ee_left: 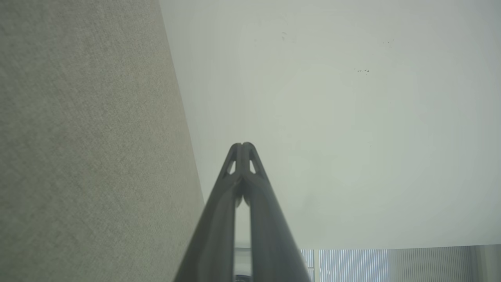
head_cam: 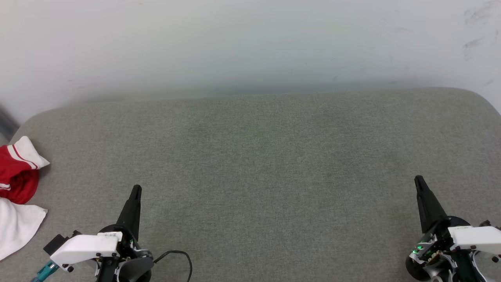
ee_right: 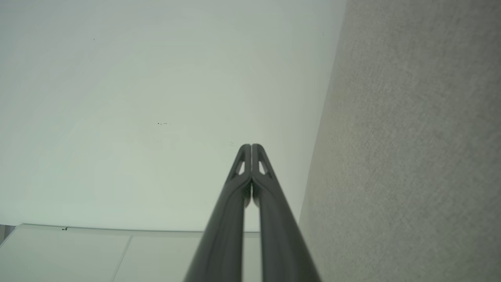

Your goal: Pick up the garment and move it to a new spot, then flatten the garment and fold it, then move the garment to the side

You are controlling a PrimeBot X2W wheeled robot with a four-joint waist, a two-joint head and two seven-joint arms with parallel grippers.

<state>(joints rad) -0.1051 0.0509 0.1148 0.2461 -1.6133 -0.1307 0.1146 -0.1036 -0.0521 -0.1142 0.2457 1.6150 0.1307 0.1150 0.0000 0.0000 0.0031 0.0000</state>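
Observation:
The garment [head_cam: 17, 176] lies crumpled at the far left edge of the head view, red cloth with white sleeve parts and red-and-white striped trim, partly cut off by the frame. My left gripper [head_cam: 136, 190] rests at the lower left, to the right of the garment and apart from it, fingertips pressed together on nothing. My right gripper [head_cam: 418, 180] sits at the lower right, far from the garment, also shut and empty. Each wrist view shows its own gripper, left [ee_left: 242, 145] and right [ee_right: 251, 146], with the tips touching.
A wide grey fabric surface [head_cam: 258, 164] spreads before me, with rounded back corners. A pale wall [head_cam: 250, 43] rises right behind it. A black cable [head_cam: 178, 254] loops by the left wrist.

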